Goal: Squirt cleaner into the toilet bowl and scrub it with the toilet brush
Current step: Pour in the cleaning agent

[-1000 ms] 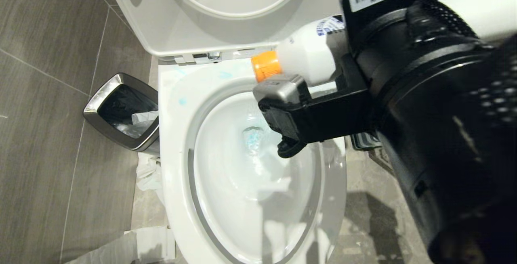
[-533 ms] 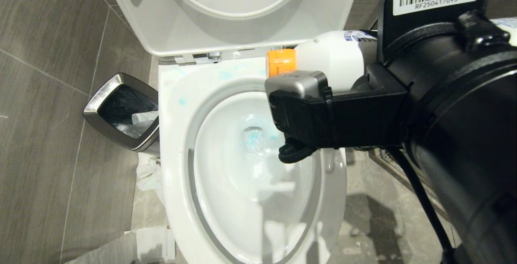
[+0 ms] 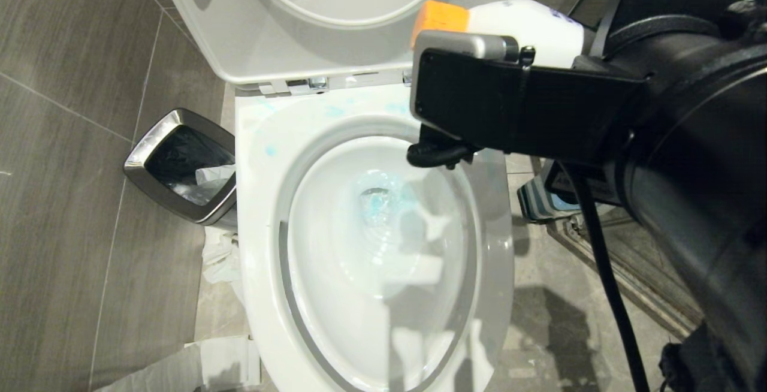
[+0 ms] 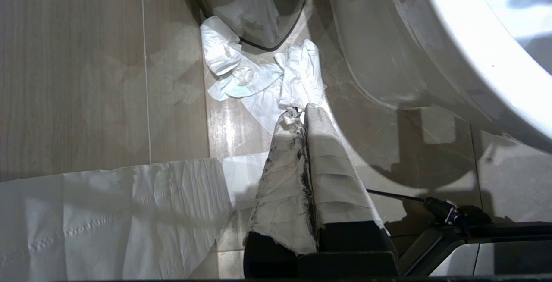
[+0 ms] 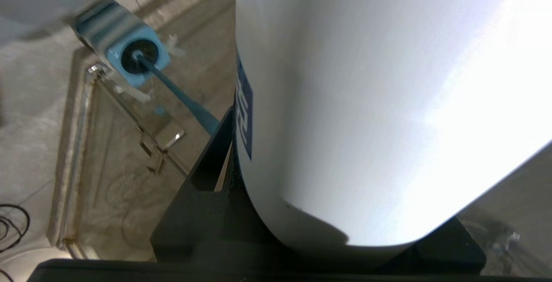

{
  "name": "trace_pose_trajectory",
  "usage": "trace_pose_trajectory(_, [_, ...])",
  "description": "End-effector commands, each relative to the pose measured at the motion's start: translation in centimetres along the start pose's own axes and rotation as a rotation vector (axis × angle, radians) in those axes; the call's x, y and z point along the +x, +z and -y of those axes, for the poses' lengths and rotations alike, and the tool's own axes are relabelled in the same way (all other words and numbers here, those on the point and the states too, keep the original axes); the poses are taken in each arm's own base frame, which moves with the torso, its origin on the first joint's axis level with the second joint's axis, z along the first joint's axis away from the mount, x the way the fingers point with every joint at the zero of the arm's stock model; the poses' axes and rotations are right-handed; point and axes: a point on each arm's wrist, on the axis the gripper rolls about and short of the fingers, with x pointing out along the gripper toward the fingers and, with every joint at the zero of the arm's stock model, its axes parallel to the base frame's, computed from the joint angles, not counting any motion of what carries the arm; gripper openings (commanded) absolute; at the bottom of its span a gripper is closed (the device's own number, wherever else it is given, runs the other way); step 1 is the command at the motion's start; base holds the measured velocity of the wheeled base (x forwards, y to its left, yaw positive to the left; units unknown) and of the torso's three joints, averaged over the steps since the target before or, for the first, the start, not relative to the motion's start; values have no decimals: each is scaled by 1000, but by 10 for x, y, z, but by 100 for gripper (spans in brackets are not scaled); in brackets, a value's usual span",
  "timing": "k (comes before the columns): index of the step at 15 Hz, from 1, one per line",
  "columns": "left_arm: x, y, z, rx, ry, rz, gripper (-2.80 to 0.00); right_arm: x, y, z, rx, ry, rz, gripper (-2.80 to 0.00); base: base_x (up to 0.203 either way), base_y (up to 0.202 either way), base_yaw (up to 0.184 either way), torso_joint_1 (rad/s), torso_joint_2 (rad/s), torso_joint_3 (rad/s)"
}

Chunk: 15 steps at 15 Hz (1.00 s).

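Head view: cleaner's in the bowl, bottle needs parking before the brush

Head view first, nearest stuff: the right gripper [image 3: 446, 152] fills the right side of the shot, jaws clamped on the white cleaner bottle [image 3: 527, 23], which lies roughly level with its orange cap [image 3: 440, 15] pointing toward the robot's left, up by the raised lid. Right wrist view is mostly just the white bottle body wedged between the dark jaws. The left gripper [image 4: 302, 114] hangs low near the floor beside the toilet's base, its taped jaws pressed together on nothing, with toilet paper [image 4: 258, 79] strewn on the tiles in front of it.

Further out, the toilet bowl [image 3: 311, 320] sits open below, blue cleaner pooled in the water [image 3: 377, 203] at the bottom and a few blue smears on the rim. To the robot's left of the toilet stands a steel bin [image 3: 180, 164]. On the right, past the bowl, the blue toilet brush holder [image 5: 133, 55] sits on the floor with its handle poking up.

My read: squirting looks done, so the job now is getting the bottle out of the way. I'd keep that cap from tipping down while swinging away so nothing drips on the seat, set it upright well clear of the brush holder, then go for the brush handle.
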Motion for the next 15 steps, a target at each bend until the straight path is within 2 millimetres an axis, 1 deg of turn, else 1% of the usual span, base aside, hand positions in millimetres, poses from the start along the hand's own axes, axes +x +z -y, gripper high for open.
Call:
trace_pose_trajectory(1, [0,0,0,0,2,-1,-280,20,-12,2,-11,-4,-78,-280,0,0,0,0,0,0])
trace_pose_trajectory(3, [0,0,0,0,1,-3,-280,29,-16,-10,-66,-5,-113,-280,0,0,0,0,0,0])
trace_pose_trajectory(5, [0,0,0,1,-3,-2,-280,43,-17,-13,-69,-10,-160,-280,0,0,0,0,0,0])
trace_pose_trajectory(7, [0,0,0,-2,3,-1,-280,54,-23,-7,-33,-19,-203,-280,0,0,0,0,0,0])
trace_pose_trajectory(10, [0,0,0,-2,3,-1,-280,66,-32,11,39,-37,-254,-280,0,0,0,0,0,0])
trace_pose_trajectory(12, [0,0,0,-3,3,-1,-280,63,-31,16,58,-38,-243,-280,0,0,0,0,0,0])
trace_pose_trajectory(13, [0,0,0,-3,3,0,-280,56,-28,17,65,-34,-217,-280,0,0,0,0,0,0])
trace_pose_trajectory(15, [0,0,0,-3,3,0,-280,53,-24,28,120,-39,-204,-280,0,0,0,0,0,0])
